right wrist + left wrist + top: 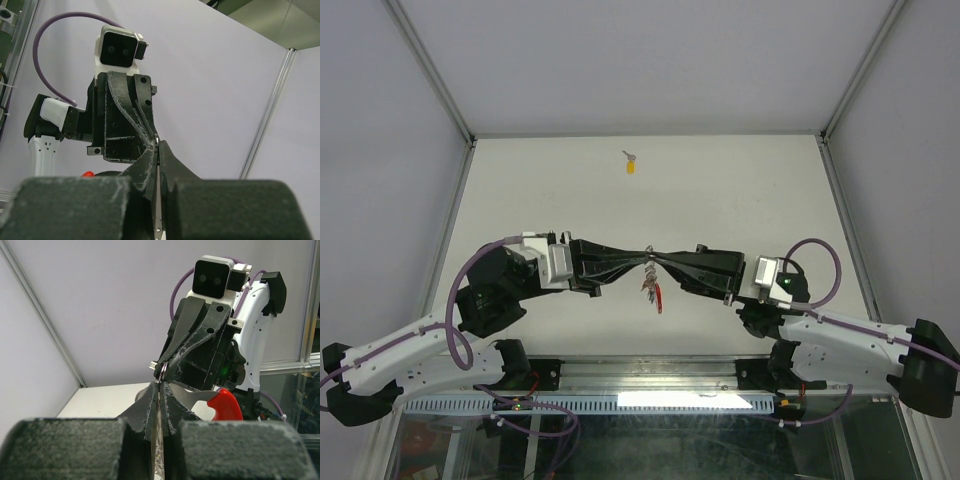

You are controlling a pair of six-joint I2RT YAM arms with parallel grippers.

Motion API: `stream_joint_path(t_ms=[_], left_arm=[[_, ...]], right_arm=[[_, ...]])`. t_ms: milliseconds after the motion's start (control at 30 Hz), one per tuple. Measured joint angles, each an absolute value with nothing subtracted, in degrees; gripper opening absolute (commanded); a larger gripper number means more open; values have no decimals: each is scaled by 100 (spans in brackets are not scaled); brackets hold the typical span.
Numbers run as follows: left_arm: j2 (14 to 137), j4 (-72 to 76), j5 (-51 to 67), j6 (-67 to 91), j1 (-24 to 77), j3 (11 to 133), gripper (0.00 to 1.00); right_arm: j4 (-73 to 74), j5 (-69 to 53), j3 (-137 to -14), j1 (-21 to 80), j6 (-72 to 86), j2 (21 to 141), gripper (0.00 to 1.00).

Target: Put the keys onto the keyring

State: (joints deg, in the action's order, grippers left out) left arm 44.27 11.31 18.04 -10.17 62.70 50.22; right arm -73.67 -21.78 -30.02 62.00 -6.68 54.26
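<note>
Keyring (650,285), held in the air over the table (740,190), nearer its near edge.
We have the left gripper (642,258) and right gripper (660,258) both closed tip to tip on its thin silver rings; its long axis hangs downward, red strip (659,298) lowest. One yellow-headed key (630,165) lies loose near the far edge, straight ahead, roughly as far from either arm.
</note>
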Motion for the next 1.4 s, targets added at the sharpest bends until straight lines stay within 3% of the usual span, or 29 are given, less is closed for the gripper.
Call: stream_joint_path(t_ms=[200, 267, 733, 900, 1100, 1400], left_arm=[[4427, 1028, 1835, -1146, 6270, 5043, 0], [4425, 930, 1828, -1221, 6270, 5065, 0], [4348, 687, 1809, -1608, 6270, 4532, 0], [4344, 637, 1811, -1625, 6267, 4407, 0], [4357, 370, 1785, -1704, 6270, 4407, 0], [4442, 5, 1682, -1806, 6305, 4407, 0]], right_arm=[[-6967, -2327, -3076, 6171, -762, 5275, 0], [-6737, -2346, -3096, 6167, -803, 5190, 4], [-4324, -2316, -3111, 6147, -1260, 4381, 10], [-3697, -2314, -3109, 6141, -1444, 4226, 0], [-3044, -2333, -3181, 6141, -1678, 4073, 0], [-2014, -2294, -3358, 6141, -1885, 3916, 15]])
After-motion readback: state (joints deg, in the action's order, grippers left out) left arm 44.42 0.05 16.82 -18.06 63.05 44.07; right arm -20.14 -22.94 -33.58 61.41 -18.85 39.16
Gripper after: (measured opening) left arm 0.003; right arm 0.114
